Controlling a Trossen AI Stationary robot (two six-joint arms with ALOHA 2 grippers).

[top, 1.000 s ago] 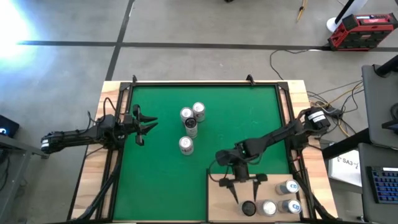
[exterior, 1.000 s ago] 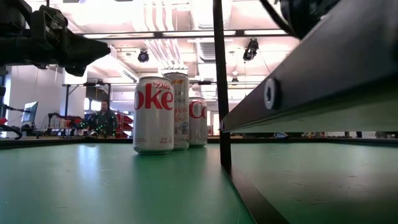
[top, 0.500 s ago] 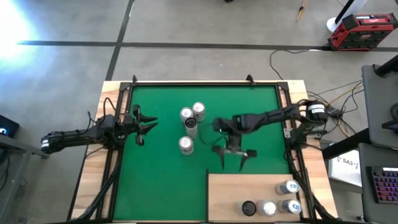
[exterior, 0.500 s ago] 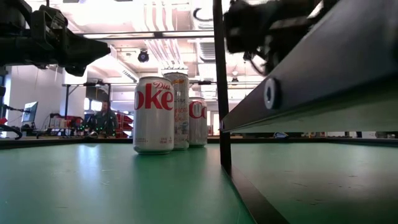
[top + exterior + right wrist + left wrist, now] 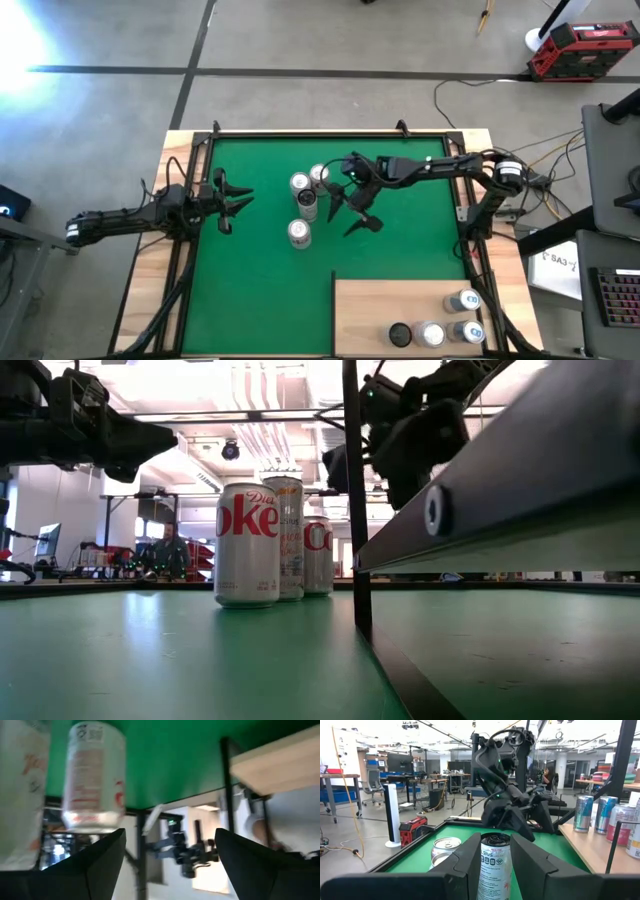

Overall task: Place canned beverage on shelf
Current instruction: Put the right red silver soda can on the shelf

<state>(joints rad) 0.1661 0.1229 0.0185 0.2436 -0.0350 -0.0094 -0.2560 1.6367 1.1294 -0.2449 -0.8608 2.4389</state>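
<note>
The right tool (image 5: 350, 209) hovers over the green mat (image 5: 260, 290), just beside the cluster of four cans (image 5: 306, 205) standing upright near the mat's centre. Its fingers (image 5: 362, 224) are spread and released, grasping nothing. The shelf (image 5: 370, 310), a pale plywood panel, lies at the near right corner of the bench, well apart from this tool. Four further cans (image 5: 440, 325) stand on the shelf along its near right edge. The left tool (image 5: 237, 203) waits at the left side of the mat, empty; whether its fingers are released or clenched cannot be told.
</note>
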